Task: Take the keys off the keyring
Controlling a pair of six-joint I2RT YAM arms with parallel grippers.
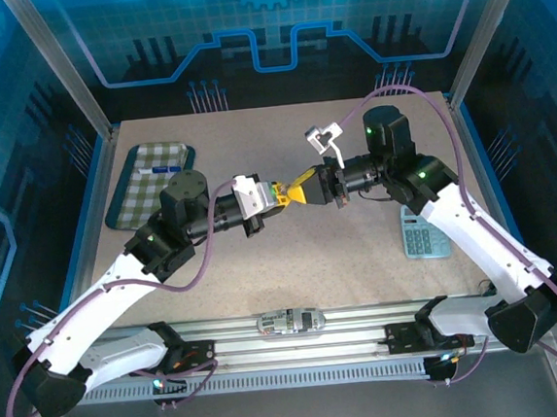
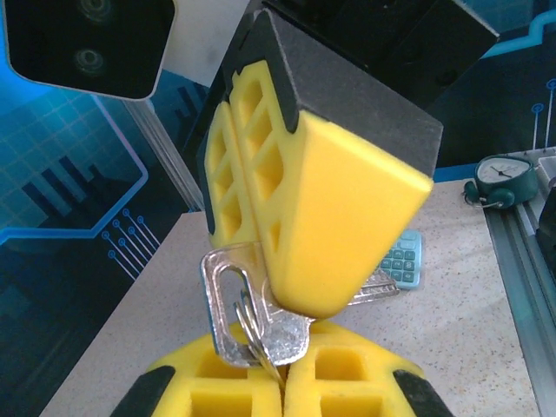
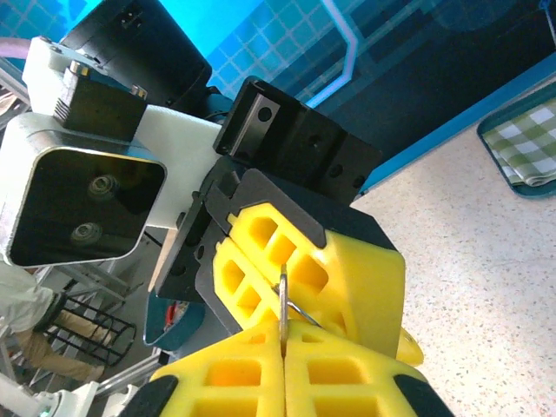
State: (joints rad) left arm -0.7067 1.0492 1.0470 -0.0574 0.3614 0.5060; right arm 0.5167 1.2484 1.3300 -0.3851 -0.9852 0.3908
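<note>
Flat silvery keys (image 2: 280, 337) on a thin wire keyring (image 2: 249, 328) are pinched by the blocky yellow left end effector (image 2: 282, 369) and right end effector (image 3: 282, 337).

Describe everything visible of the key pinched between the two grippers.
The key is flat, shiny, silvery metal, and its rounded head is pierced by an oblong slot. Thin wire loops of a split ring pass through that slot. It stands roughly upright in mid-air, the ring's wire sunk in the seam between the left gripper's closed yellow fingers. The right gripper clamps it from the opposite side. The right wrist view shows it edge-on, as a thin strip. Its blade is partly hidden.
</note>
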